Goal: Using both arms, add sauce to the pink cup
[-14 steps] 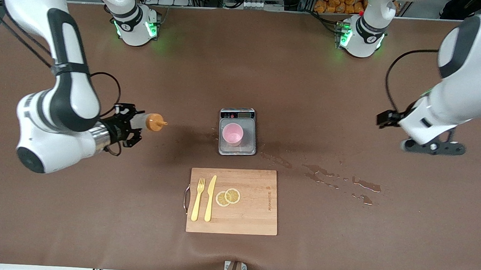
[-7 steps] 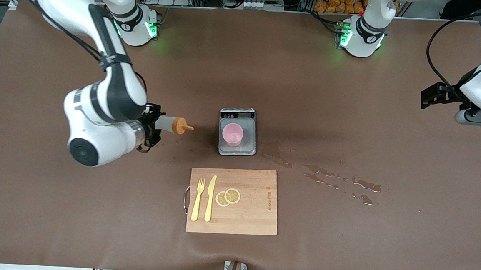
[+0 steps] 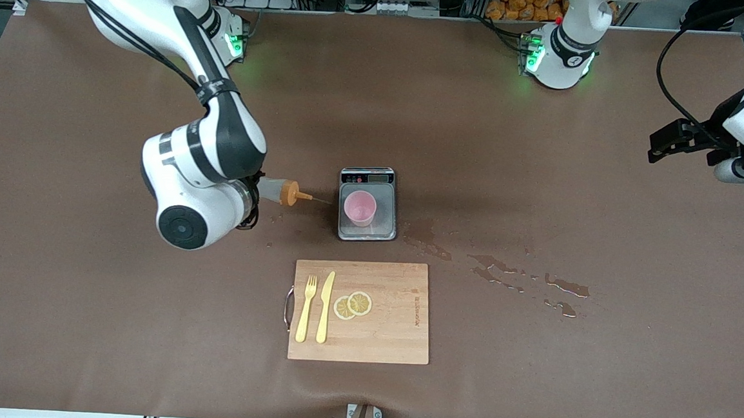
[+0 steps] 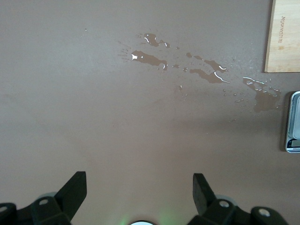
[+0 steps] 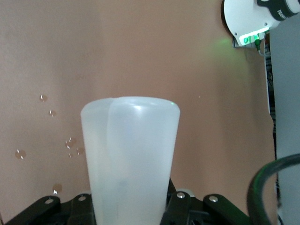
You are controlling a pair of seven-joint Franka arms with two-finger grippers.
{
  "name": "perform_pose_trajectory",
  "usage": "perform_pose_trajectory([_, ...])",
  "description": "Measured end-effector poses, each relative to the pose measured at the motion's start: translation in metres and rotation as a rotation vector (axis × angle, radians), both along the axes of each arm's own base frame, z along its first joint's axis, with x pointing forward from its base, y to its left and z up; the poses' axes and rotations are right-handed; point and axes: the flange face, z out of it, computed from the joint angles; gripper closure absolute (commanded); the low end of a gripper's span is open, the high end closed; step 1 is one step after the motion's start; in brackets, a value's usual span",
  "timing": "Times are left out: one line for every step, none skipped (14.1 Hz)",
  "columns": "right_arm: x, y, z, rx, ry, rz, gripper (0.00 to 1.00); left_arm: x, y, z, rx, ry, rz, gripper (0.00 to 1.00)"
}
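Right gripper (image 3: 258, 195) clenched on the sauce (image 3: 280, 192), lying sideways at centre-left, nozzle aimed at the pink cup (image 3: 359, 207).
Sitting on the grey scale (image 3: 367, 203), mid-frame; left gripper (image 4: 139, 187) spread wide, parked over bare table (image 3: 629, 328) at upper right.

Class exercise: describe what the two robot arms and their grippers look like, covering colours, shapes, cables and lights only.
Both arms are glossy white, rounded segments with black joint bands and black cables. The right arm ends in a chrome wrist; green lights glow at both bases. The left gripper has black wedge-shaped fingers; the right gripper is black with silver screws.
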Motion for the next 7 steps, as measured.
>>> perform_pose_trajectory([-0.003, 0.006, -0.002, -0.032, -0.007, 0.006, 0.60, 0.000, 0.000, 0.000, 0.000, 0.000, 0.000, 0.00])
perform_pose_trajectory([-0.007, 0.013, -0.004, -0.055, -0.009, 0.008, 0.61, 0.000, 0.000, -0.001, 0.000, 0.003, 0.000, 0.00])
perform_pose_trajectory([-0.010, 0.018, -0.005, -0.073, -0.005, 0.006, 0.60, -0.001, 0.000, -0.002, 0.001, 0.011, 0.000, 0.00])
perform_pose_trajectory([-0.013, 0.020, -0.007, -0.087, 0.004, 0.004, 0.60, -0.001, 0.000, -0.004, 0.002, 0.021, 0.001, 0.00])
perform_pose_trajectory([-0.014, 0.019, -0.007, -0.098, 0.009, 0.002, 0.61, -0.001, 0.000, -0.005, 0.002, 0.026, 0.001, 0.00])
perform_pose_trajectory([-0.014, 0.017, -0.008, -0.109, 0.010, 0.005, 0.61, -0.001, 0.000, -0.006, 0.003, 0.028, 0.001, 0.00])
perform_pose_trajectory([-0.014, 0.016, -0.009, -0.115, 0.012, 0.006, 0.64, -0.001, 0.000, -0.007, 0.003, 0.031, 0.001, 0.00])
